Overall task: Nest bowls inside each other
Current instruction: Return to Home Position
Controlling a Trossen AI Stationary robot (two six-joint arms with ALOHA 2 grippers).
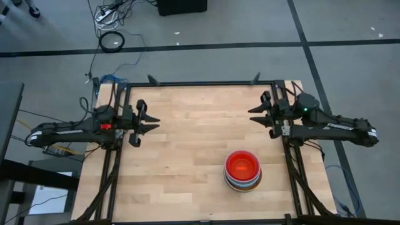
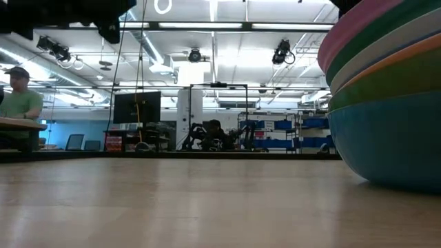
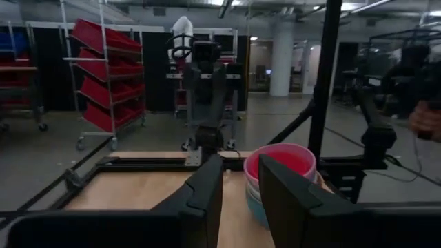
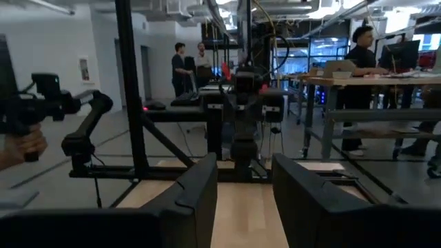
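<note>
The bowls stand nested in one stack on the wooden table, toward its near right; the top bowl is orange-red inside. The low view shows the stack close up at the right, its blue bottom bowl resting on the table. From the left wrist view the stack appears beyond the fingers. My left gripper hangs open at the table's left edge, pointing level toward the middle. My right gripper hangs open at the right edge, facing it. Neither has anything between its fingers.
A black frame runs around the wooden table top, which lies bare left of the stack. Beyond the table stand shelves, desks and people; a hand holding a controller shows at the side.
</note>
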